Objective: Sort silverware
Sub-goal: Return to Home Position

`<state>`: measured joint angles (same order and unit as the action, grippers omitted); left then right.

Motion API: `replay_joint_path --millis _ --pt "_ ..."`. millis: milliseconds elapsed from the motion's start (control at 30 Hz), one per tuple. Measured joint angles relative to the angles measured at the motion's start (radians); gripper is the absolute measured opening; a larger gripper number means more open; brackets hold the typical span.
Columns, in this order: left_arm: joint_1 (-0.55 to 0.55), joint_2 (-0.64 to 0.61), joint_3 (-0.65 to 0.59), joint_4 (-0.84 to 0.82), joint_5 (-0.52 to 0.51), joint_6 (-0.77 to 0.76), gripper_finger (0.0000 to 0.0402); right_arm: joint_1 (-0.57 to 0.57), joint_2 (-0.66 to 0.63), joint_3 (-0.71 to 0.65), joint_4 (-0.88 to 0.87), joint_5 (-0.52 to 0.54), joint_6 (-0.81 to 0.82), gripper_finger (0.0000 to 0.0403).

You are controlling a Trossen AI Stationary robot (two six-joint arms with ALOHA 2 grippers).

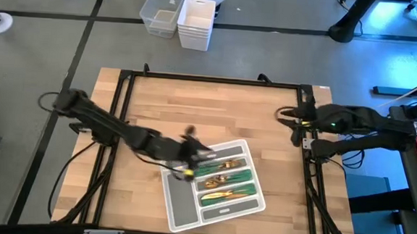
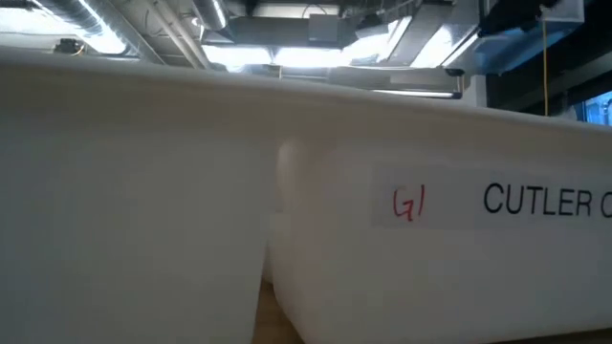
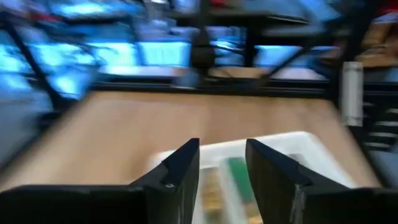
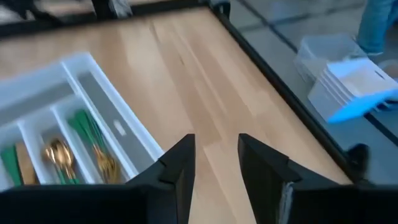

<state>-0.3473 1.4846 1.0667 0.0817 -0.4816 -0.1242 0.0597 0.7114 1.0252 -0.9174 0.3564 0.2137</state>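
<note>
The silverware (image 1: 226,180), with gold heads and green handles, lies sorted in three short compartments of the grey tray (image 1: 181,215) at the near middle of the table. It also shows in the right wrist view as silverware (image 4: 62,155) inside the tray (image 4: 81,61). My left gripper (image 1: 191,156) hovers open over the tray's far left corner, with nothing between its fingers. The left wrist view shows the gripper (image 3: 222,168) above the tray (image 3: 298,146) and a green handle (image 3: 239,177) below the gap. My right gripper (image 1: 288,122) waits open at the table's right edge, also seen as the gripper (image 4: 216,162).
A black frame (image 1: 211,79) runs around the wooden table. Bare wood (image 1: 209,113) fills the far half. White bins (image 1: 178,17) stand on the floor beyond the far edge. The tray's side (image 2: 430,248) marked "CUTLER" blocks the low view.
</note>
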Motion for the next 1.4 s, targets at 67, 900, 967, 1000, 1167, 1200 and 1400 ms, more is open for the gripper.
replay_joint_path --millis 67,900,967,1000,1167,1200,1400 --pt "-0.015 -0.125 -0.063 -0.043 -0.102 0.037 0.0125 0.000 -0.096 -0.117 0.103 0.000 0.001 0.0124" --pt "0.088 -1.455 -0.949 -0.111 -0.149 0.126 0.0125 0.000 -0.419 -0.923 0.962 -0.114 0.075 0.0124" --pt "0.090 -1.450 -0.968 -0.137 -0.152 0.103 0.0125 -0.002 -0.443 -0.950 0.980 -0.128 0.074 0.0124" --pt "0.089 -1.453 -0.980 -0.146 -0.152 0.099 0.0125 0.000 -0.452 -0.960 0.979 -0.134 0.075 0.0124" --pt "0.102 -1.446 -1.015 -0.141 -0.199 0.029 0.0125 0.000 -0.493 -1.001 0.981 -0.168 0.078 0.0124" --pt "0.108 -1.440 -1.015 -0.138 -0.205 0.004 0.0125 0.000 -0.495 -1.007 0.984 -0.171 0.079 0.0124" --pt "0.134 -1.438 -1.015 -0.142 -0.231 -0.028 0.0125 0.000 -0.496 -1.013 0.972 -0.175 0.067 0.0124"
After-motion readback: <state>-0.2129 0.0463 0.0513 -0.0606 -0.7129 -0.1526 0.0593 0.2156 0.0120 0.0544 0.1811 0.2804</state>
